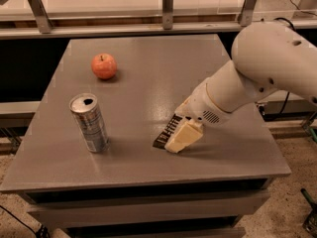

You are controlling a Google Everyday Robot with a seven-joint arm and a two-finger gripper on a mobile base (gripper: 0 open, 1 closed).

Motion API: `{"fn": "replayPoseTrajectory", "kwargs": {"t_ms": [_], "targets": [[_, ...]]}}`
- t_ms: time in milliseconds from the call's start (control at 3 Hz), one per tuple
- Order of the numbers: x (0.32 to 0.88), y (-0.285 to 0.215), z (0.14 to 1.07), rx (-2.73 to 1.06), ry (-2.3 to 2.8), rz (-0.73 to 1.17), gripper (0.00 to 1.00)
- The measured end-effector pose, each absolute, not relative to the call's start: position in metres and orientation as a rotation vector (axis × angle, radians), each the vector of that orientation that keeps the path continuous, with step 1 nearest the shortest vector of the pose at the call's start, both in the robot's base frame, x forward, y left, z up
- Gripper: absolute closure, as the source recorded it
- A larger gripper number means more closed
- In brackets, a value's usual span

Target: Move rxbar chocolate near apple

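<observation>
The rxbar chocolate (165,131), a flat black wrapper with white lines of print, lies on the grey table (148,73) right of centre toward the front. My gripper (177,140) is down at the bar, its cream end covering the bar's right side and touching or nearly touching the table. The white arm reaches in from the right. The red-orange apple (104,66) sits at the back left of the table, well apart from the bar.
A silver drink can (89,123) stands upright at the front left, between the apple and the table's front edge. A rail with metal posts (168,6) runs behind the table. The floor with cables lies to the right.
</observation>
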State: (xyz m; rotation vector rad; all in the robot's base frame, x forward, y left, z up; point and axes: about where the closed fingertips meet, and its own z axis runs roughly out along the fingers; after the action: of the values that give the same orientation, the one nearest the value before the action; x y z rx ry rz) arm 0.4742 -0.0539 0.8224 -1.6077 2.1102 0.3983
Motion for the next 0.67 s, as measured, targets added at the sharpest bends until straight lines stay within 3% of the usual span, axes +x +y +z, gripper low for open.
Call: {"fn": "replayPoseTrajectory", "kwargs": {"t_ms": [333, 667], "targets": [[0.4742, -0.0539, 0.8273, -1.608, 2.11, 0.398, 0.85], [0.4741, -0.0538, 0.8274, -1.608, 2.11, 0.398, 1.0]]}}
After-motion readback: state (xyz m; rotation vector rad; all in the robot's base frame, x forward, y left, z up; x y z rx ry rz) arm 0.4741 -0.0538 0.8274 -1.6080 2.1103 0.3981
